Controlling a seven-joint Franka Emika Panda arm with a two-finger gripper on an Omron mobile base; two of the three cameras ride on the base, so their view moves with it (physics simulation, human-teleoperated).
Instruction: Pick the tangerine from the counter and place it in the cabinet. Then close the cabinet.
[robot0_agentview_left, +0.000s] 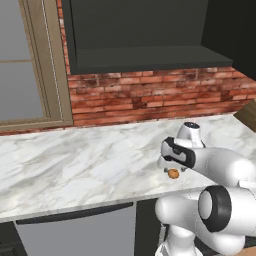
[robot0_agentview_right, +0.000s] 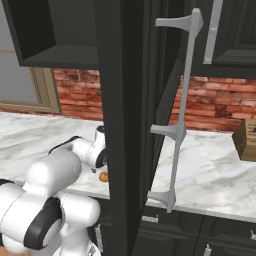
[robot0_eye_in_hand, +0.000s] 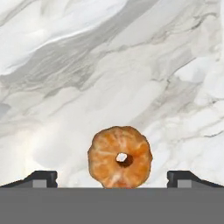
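the cabinet (robot0_agentview_left: 150, 60) shelf lies bare while the wide-open hand (robot0_eye_in_hand: 112, 178) straddles the tangerine (robot0_eye_in_hand: 119, 157) on the counter (robot0_agentview_left: 75, 160), gripping nothing.

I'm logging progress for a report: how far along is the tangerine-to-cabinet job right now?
Nothing looks finished yet. The small round orange-brown tangerine lies on the white grey-veined marble counter. In hand: the pincer is low over it, open, with a finger tip on either side of the fruit, not yet closed. Left: grasp, lift it into the dark charcoal wall cabinet, whose door stands open, then shut it.
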